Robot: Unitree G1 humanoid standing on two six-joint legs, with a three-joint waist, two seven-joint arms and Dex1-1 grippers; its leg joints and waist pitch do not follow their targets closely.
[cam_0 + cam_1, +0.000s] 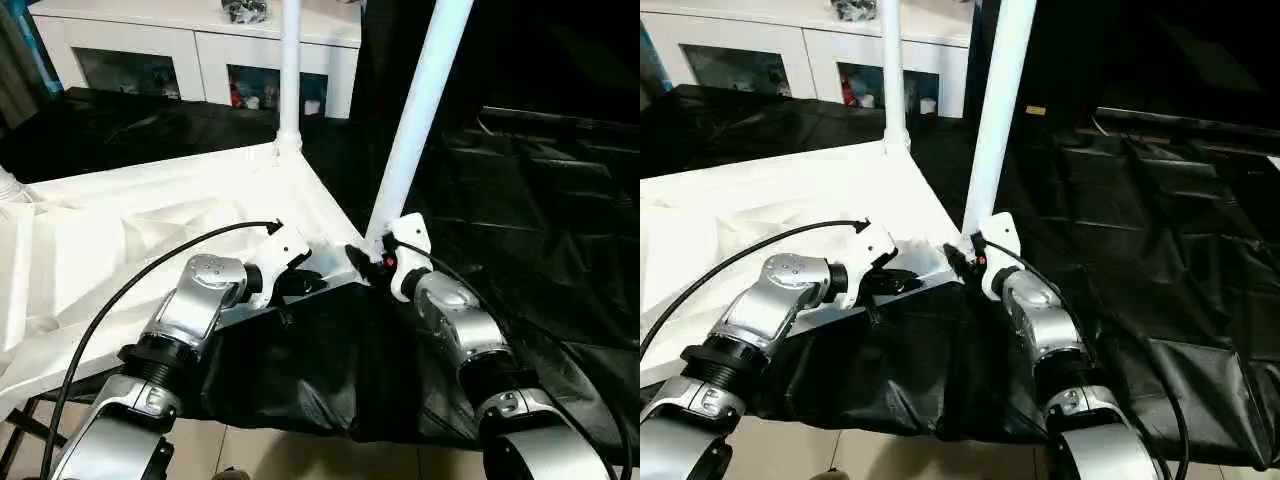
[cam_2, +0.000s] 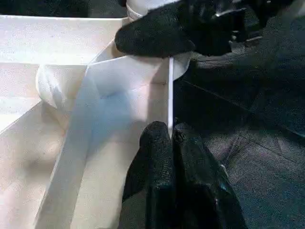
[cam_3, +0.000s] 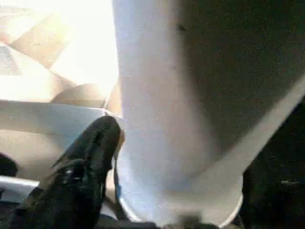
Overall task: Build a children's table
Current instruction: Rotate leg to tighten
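The white table top (image 1: pixel 150 220) lies upside down, ribbed underside up, on a black-covered surface. One white leg (image 1: pixel 290 80) stands upright in the far corner socket. A second leg (image 1: pixel 420 110) leans to the right, its foot at the near right corner socket (image 3: pixel 190 200). My right gripper (image 1: pixel 366 258) is at that leg's base, partly open; one black finger (image 3: pixel 90 157) lies against the tube (image 3: pixel 162 95). Just left of that corner, my left gripper (image 1: pixel 297 283) is shut on the top's thin rim (image 2: pixel 170 95), its fingers (image 2: pixel 159 157) pinching it.
A white cabinet with glass doors (image 1: pixel 200 50) stands at the back. Black sheeting (image 1: pixel 520 200) covers the surface to the right and hangs over the front edge. Light floor tiles (image 1: pixel 300 455) show below. A black cable (image 1: pixel 120 300) loops over my left forearm.
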